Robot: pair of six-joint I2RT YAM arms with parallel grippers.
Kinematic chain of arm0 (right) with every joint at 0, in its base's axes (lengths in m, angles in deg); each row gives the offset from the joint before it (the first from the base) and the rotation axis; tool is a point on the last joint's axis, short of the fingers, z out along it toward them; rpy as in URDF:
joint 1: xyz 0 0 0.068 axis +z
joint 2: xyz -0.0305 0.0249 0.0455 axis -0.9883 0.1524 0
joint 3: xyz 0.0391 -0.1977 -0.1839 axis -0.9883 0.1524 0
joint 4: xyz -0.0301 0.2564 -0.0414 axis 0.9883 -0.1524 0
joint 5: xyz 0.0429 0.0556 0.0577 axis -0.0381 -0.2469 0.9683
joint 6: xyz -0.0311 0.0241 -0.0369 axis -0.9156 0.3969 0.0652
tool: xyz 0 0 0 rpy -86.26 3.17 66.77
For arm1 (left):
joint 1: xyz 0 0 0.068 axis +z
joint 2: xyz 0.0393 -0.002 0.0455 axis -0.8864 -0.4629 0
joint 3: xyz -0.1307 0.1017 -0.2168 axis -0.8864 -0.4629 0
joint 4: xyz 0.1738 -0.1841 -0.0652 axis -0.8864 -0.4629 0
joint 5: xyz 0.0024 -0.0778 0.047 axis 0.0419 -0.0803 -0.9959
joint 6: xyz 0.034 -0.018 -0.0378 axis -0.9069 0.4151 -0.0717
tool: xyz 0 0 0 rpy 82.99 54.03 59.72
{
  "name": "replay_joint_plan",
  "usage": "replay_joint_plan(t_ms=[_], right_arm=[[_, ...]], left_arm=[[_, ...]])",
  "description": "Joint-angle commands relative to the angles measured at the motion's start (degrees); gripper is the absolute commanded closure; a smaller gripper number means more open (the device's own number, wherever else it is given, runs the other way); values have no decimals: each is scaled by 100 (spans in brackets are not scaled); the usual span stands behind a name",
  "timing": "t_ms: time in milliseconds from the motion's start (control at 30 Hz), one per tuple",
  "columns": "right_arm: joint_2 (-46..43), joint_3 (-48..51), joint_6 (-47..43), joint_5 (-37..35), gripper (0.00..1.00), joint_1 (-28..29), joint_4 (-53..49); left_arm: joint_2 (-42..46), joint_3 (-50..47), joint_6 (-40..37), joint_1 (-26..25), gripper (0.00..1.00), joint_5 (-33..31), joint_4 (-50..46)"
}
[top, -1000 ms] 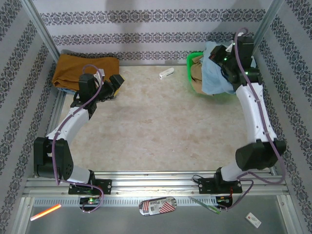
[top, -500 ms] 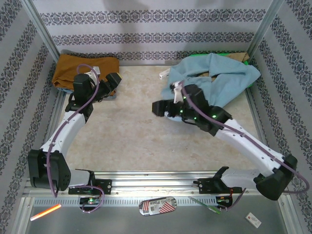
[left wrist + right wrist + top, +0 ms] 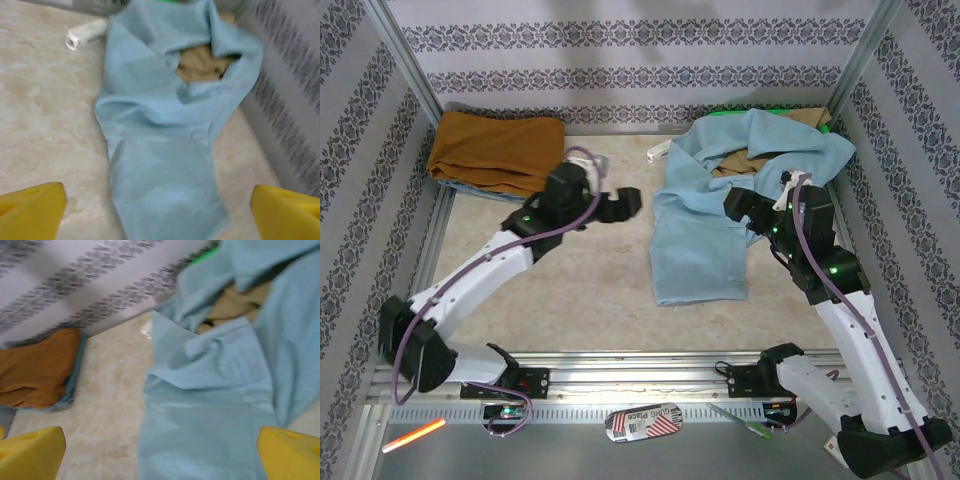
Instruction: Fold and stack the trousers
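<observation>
The pale sky-blue trousers [image 3: 700,240] lie rumpled on the right half of the table. One leg reaches flat toward the front, and the rest is bunched up against the back right corner. My left gripper [image 3: 630,205] hovers just left of them, open and empty. My right gripper [image 3: 734,209] hangs over their right side, also open and empty. In the left wrist view the trousers [image 3: 165,150] lie below and ahead of the open left gripper [image 3: 160,215]. The right wrist view has the trousers [image 3: 210,410] beneath the open right gripper [image 3: 160,455].
A tan garment [image 3: 745,162] peeks out from under the trousers' bunched cloth at the back right, by a green basket rim [image 3: 720,113]. A folded rust-orange garment [image 3: 495,150] lies at the back left. A small white object [image 3: 660,150] sits near the back wall.
The right arm dragged the trousers out of the back right corner onto the table, then opened and let go. The left arm swung from the back left to the table's centre.
</observation>
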Motion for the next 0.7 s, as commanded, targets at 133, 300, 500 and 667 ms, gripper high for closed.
replay_joint_plan(t_ms=[133,300,500,667], right_arm=[[93,620,315,608,2,-1135,-109],[118,1268,633,914,2,-2269,41],[204,1746,848,1474,2,-3215,306],[179,1754,786,1592,2,-3428,302]], left_arm=[[-2249,1942,-1669,-1741,0,-1605,-1710],[-3959,3437,-1879,-2511,1,-1934,-2165],[-6093,5865,-1767,-2922,1,-2090,-3231],[-7143,6884,-1561,-2902,20,-2424,-3835]])
